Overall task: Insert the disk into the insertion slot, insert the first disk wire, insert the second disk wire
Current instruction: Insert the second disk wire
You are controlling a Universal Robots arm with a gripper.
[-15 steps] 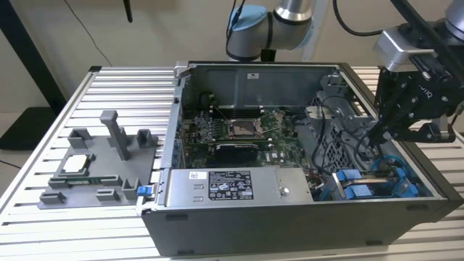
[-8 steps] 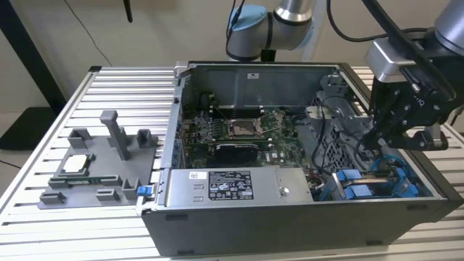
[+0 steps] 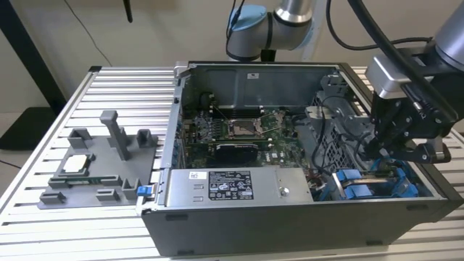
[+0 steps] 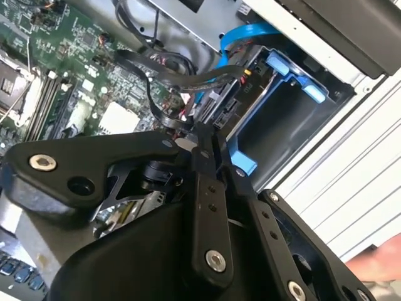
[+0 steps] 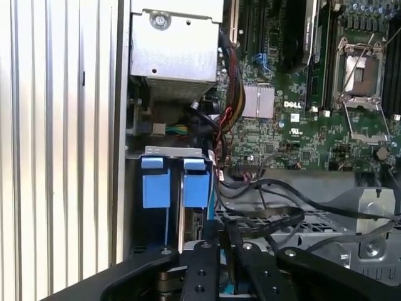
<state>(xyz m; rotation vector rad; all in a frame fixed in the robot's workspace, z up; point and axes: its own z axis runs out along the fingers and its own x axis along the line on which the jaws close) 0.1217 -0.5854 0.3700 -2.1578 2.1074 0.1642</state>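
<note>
1. The disk is seen seated in the insertion slot, at the corner of the open computer case towards the exterior view's right; the first step is judged done.
2. Only the disk's dark connector edge is shown in the second wrist view, framed by its bright blue carrier. Blue handle tabs are seen over the bay in the first wrist view.
3. A dark wire is led to the disk's connector edge. Whether it is fully plugged cannot be told, so the wire steps are judged in progress.
4. The pincer is held just beside that edge, its fingers clenched; whether a plug is pinched between them cannot be told.
5. The case rests on a slatted counter.
</note>
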